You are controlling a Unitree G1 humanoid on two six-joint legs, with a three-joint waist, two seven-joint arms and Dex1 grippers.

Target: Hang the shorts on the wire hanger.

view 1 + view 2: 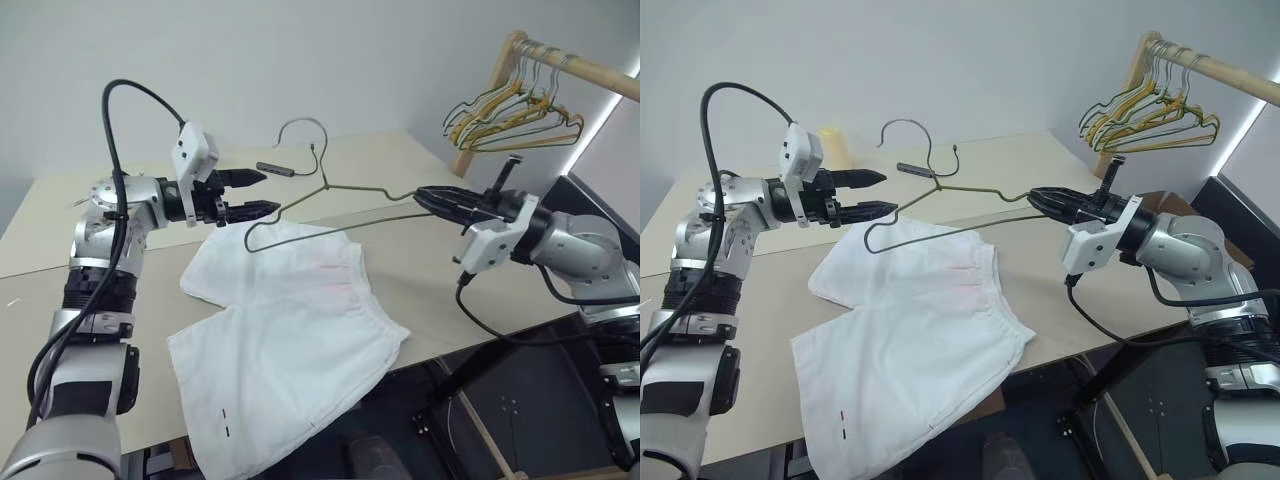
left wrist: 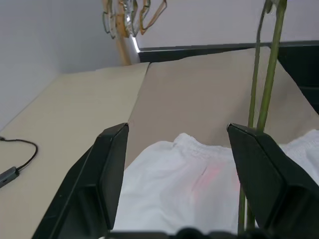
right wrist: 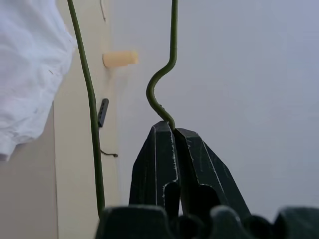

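**Hanger held aloft over the shorts**

The right gripper (image 1: 425, 196) is clamped tight on one end corner of the wire hanger (image 1: 330, 208), its two black fingers pressed together on the thin wire, as the right wrist view shows close up (image 3: 172, 132). The hanger hangs in the air above the table (image 1: 420, 260), lying roughly level, with its hook (image 1: 303, 135) rising toward the far wall and its other end corner reaching toward the left gripper (image 1: 262, 193).

The left gripper's jaws stand wide apart and hold nothing. In the left wrist view two runs of the hanger's wire (image 2: 264, 89) pass just beside the tip of one finger (image 2: 259, 164); whether they touch it cannot be told.

The shorts (image 1: 290, 330) lie flat and spread on the table beneath the hanger, the gathered waistband toward the right and the legs toward the left, where one hem (the one with small dark marks) overhangs the near edge. A faint pink tint shows near the waist.

A small dark object with a cord (image 1: 275, 168) lies on the table farther back. A bunch of yellowish and dark hangers (image 1: 515, 115) hangs from a wooden rail (image 1: 590, 72) at the far right.
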